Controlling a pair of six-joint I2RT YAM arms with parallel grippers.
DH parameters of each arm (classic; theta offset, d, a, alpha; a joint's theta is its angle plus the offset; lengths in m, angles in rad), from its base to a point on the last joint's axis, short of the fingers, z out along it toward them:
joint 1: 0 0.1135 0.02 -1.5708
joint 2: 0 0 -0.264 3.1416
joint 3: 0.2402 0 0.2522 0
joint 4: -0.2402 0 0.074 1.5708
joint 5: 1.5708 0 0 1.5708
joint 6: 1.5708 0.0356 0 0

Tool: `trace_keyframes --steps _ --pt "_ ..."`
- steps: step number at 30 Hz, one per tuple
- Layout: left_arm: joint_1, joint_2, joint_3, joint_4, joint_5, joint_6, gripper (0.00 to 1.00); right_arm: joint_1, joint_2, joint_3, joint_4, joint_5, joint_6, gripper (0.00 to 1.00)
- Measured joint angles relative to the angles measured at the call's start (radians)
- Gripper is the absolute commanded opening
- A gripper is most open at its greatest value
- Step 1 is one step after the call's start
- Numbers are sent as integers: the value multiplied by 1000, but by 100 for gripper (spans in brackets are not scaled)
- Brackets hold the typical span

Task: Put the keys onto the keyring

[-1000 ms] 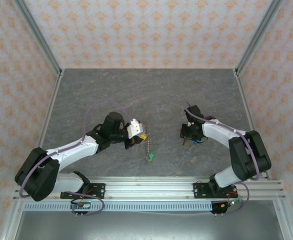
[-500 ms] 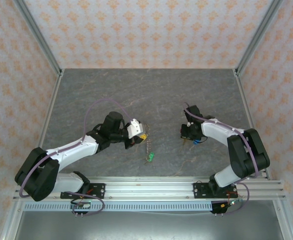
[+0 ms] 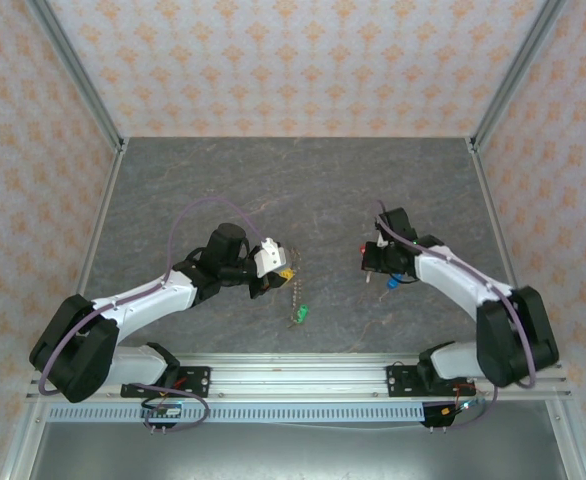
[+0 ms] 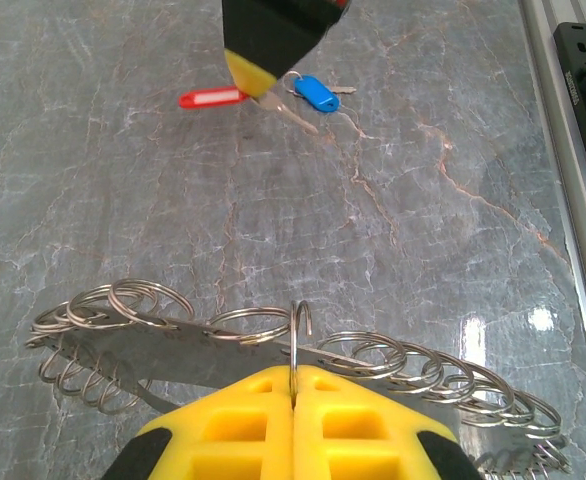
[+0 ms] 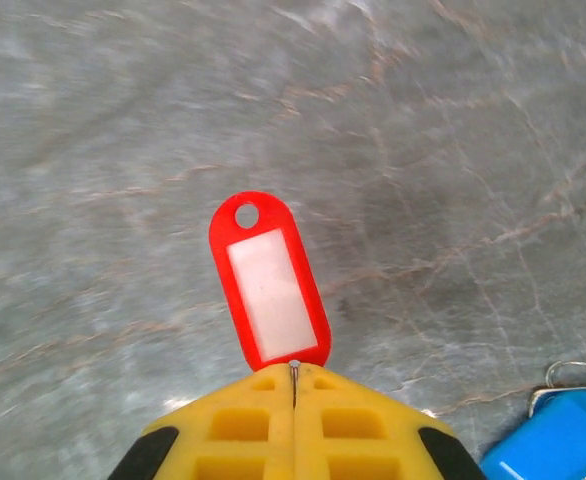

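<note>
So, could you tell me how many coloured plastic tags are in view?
3: the red tag pinched in the right pincer, the blue tag lying beside it, the green tag on the keyring.

1. A grey, marble-veined worktop (image 3: 303, 180) covers the enclosure floor, with pale and rust-coloured veins.
2. Cream wallpapered walls with an orange floral motif (image 3: 293, 60) stand on three sides.
3. A slanting silver aluminium corner post (image 3: 77, 70) rises at each back corner.
4. A silver slotted aluminium rail (image 3: 303, 372) runs along the worktop's near edge.

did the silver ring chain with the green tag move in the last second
No. The silvery ring chain with the green plastic tag keeps its spot beyond the aluminium base rail.
</note>
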Motion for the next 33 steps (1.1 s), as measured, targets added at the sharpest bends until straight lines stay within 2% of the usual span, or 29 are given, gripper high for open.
trace_keyframes --steps 4,8,12,16,18,21,23,27,33 --pt "0 0 0 0 3 0 0 53 -153 -47 82 -101 -90 0" --pt "0 0 0 0 7 -3 0 90 -262 -114 185 -256 -183 0" --pt "0 0 6 0 14 -11 0 95 -281 -146 229 -363 -257 0" --pt "0 0 15 -1 15 -26 0 108 -292 -148 242 -414 -330 0" --pt "0 0 21 -1 18 -28 0 131 -298 -146 231 -380 -391 0" --pt "0 0 30 -1 23 -30 0 191 -280 -119 173 -235 -439 0" --pt "0 0 34 -1 26 -30 0 199 -233 -79 134 -187 -444 0" --pt "0 0 39 -3 29 -29 0 195 -97 -29 123 -184 -388 0" --pt "0 0 45 -13 30 -29 0 173 102 18 100 -166 -225 0"
